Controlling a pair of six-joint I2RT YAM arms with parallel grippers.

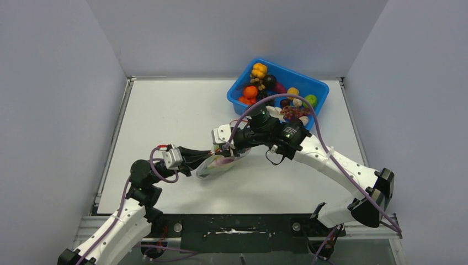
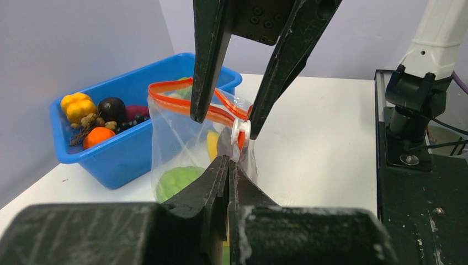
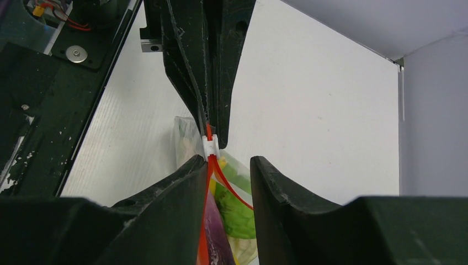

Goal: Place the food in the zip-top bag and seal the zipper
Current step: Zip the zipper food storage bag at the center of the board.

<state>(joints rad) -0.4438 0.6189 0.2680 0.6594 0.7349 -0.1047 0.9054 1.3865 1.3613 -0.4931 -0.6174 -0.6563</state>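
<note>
The zip-top bag (image 2: 172, 141) is hanging just above the counter (image 2: 320, 138), right around the middle of the overhead view, and it is loaded: the food (image 2: 176, 179) is showing green and yellow through the film.

Starting at 8 o'clock of the bag, the left claw (image 2: 228, 165) is clamped tight, pinching the bag's corner at the near end of the zipper (image 2: 221, 116). Just past that pinch the white slider (image 2: 241, 131) is sitting on the strip, and beyond it the mouth is gaping wide.

Next across, the right claw (image 2: 226, 126) is reaching in from 2 o'clock. Its jaws are standing apart, straddling the strip at the slider and holding nothing.

Here is the danger. If those jaws close beside the slider rather than on it, they are only going to squeeze film and the mouth stays open. A hard pull along the strip could also drag the corner out of the left pinch and drop the bag. And the food is riding high under the mouth, so a piece could jam the track.

Further right, the blue bin (image 2: 124, 157) is sitting at 1 o'clock, near enough to crowd a long sweep that way. The counter from 9 to 11 o'clock is offering far more room.
</note>
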